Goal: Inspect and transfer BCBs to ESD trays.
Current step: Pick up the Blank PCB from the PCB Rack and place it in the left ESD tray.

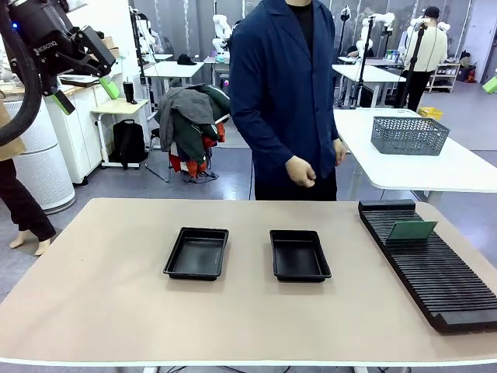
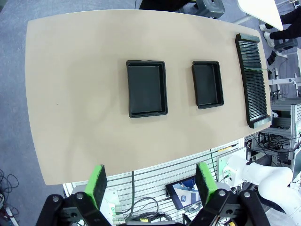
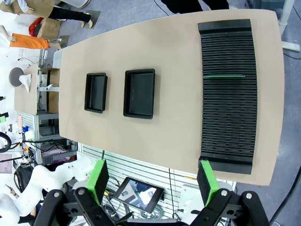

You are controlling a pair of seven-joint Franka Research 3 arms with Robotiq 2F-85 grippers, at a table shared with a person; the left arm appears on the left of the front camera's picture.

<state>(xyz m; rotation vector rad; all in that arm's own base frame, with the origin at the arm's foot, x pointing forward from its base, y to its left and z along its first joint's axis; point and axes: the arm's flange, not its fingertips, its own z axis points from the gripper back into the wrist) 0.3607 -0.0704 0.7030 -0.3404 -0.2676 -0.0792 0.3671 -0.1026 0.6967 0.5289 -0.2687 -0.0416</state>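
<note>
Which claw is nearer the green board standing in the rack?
Right, probably. The right claw hangs high off the table's near edge, facing the rack with the board; the left claw is high at the opposite side, both trays between it and the rack.

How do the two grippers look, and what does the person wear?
The left gripper and right gripper are black with green pads. The left one carries white ROBOTIQ lettering and a thick black hose. The person wears a dark navy coat with long sleeves.
</note>
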